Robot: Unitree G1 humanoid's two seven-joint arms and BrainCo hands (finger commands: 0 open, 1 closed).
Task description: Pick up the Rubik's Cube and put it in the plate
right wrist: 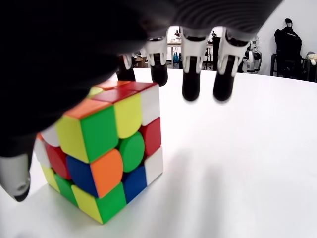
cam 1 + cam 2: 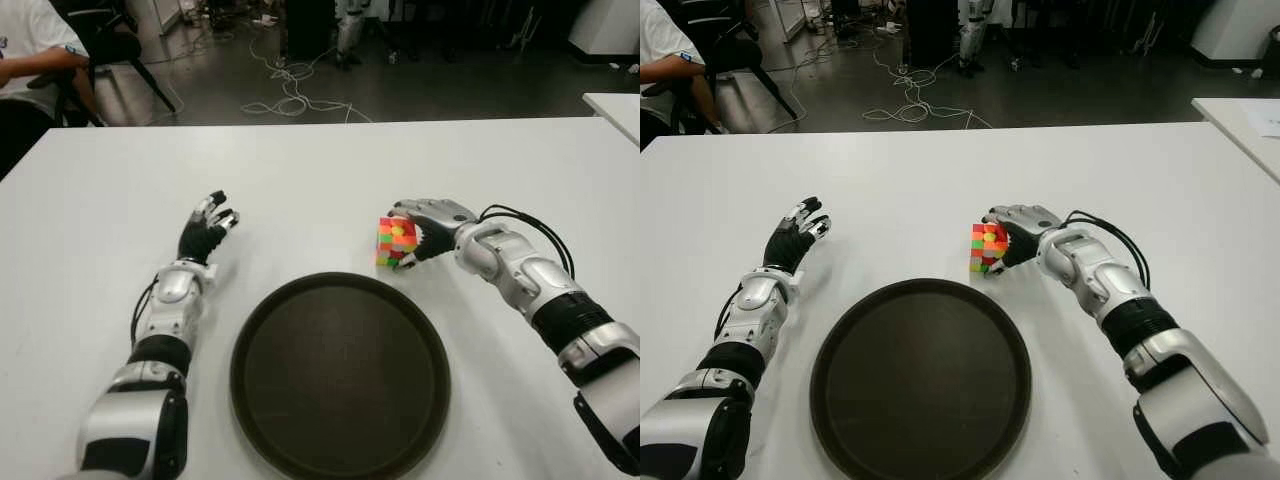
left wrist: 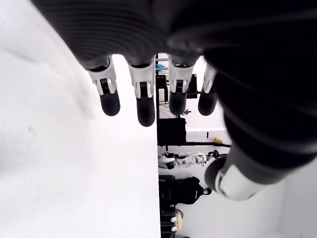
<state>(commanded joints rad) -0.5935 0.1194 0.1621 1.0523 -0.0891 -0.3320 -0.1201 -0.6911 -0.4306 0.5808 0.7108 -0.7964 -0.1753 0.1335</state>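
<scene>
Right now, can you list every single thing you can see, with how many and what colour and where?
Rubik's Cube: one, multicoloured, on the table just beyond the tray's far right rim.
tray: one, dark brown, round, near edge of the table, centre.
table: one, white.
second table: one, white, far right.
cables: several, pale, on the floor beyond the table.
person: one, white shirt, seated far left.
left hand: one, black, fingers spread, left of the tray.
right hand: one, open around the cube, not gripping.
</scene>
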